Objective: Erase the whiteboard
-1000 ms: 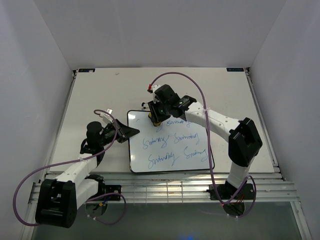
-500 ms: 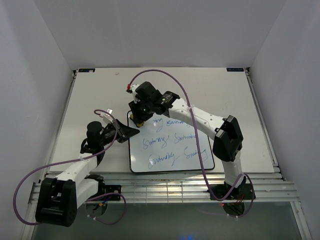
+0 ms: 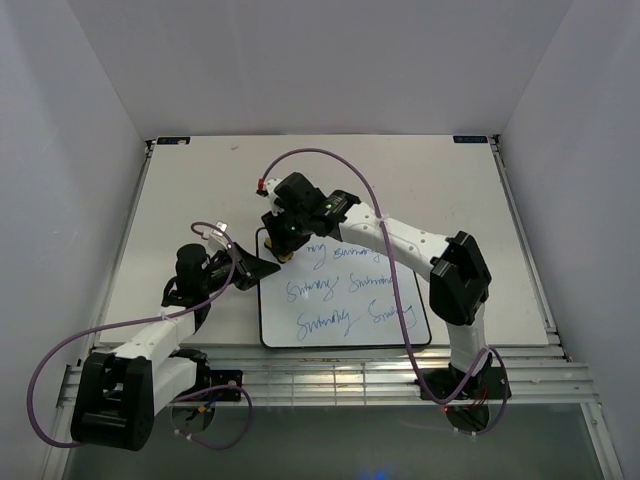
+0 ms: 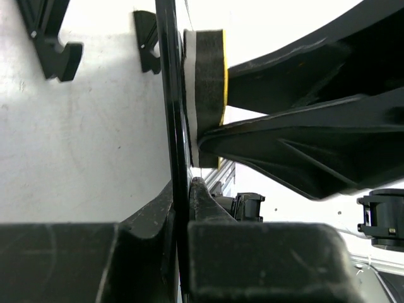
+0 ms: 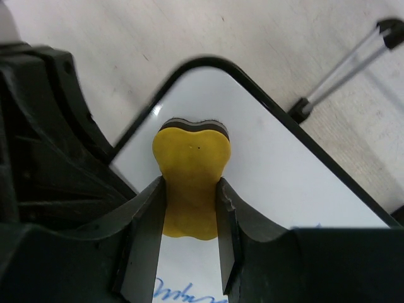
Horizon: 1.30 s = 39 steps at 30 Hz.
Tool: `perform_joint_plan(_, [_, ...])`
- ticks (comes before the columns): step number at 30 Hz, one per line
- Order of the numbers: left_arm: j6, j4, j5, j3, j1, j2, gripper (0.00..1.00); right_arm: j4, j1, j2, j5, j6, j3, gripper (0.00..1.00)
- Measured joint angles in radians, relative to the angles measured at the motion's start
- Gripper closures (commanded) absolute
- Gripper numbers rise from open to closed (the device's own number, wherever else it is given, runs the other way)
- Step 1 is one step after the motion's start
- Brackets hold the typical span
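The whiteboard [image 3: 345, 300], white with a thin black frame, is raised off the table with blue cursive words on it; its far left corner area is wiped bare. My right gripper [image 3: 287, 243] is shut on the yellow eraser [image 5: 191, 183] and presses it on the board near that far left corner [image 5: 208, 66]. My left gripper [image 3: 262, 266] is shut on the board's left edge [image 4: 177, 126], which shows edge-on between its jaws. The eraser also shows in the left wrist view [image 4: 205, 82].
The pale tabletop [image 3: 420, 180] surrounds the board. A slotted metal rail [image 3: 330, 375] runs along the near edge. Purple cables [image 3: 330, 155] arc over both arms. White walls close in the sides and back.
My right gripper has carried the eraser leftward along the board's far edge, then slightly nearer. The top-left writing still shows. The left arm has held still.
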Motion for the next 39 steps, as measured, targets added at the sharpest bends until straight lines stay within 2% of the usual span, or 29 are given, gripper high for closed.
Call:
perform_joint_plan(4, [-0.006,-0.032,-0.007,-0.002,0.000,0.000,1.00,0.058,-0.047,-0.080,-0.015,0.006,-0.177,0.66])
perform_joint_plan(11, [-0.006,-0.043,-0.010,-0.003,-0.001,-0.007,1.00,0.130,-0.210,-0.235,-0.048,0.015,-0.478,0.66])
perform_joint_plan(15, [-0.006,-0.043,-0.013,-0.003,-0.002,-0.009,1.00,0.153,-0.266,-0.280,-0.060,0.014,-0.561,0.66])
perform_joint_plan(26, [-0.006,-0.043,-0.015,-0.003,-0.002,-0.010,1.00,0.151,-0.272,-0.282,-0.102,0.010,-0.562,0.66])
perform_joint_plan(35, [-0.006,-0.046,-0.019,-0.009,-0.002,-0.019,1.00,0.129,-0.106,-0.243,-0.103,0.023,-0.448,0.66])
perform_joint_plan(39, [-0.006,-0.049,-0.021,-0.010,-0.002,-0.021,1.00,0.129,-0.072,-0.243,-0.099,0.031,-0.439,0.66])
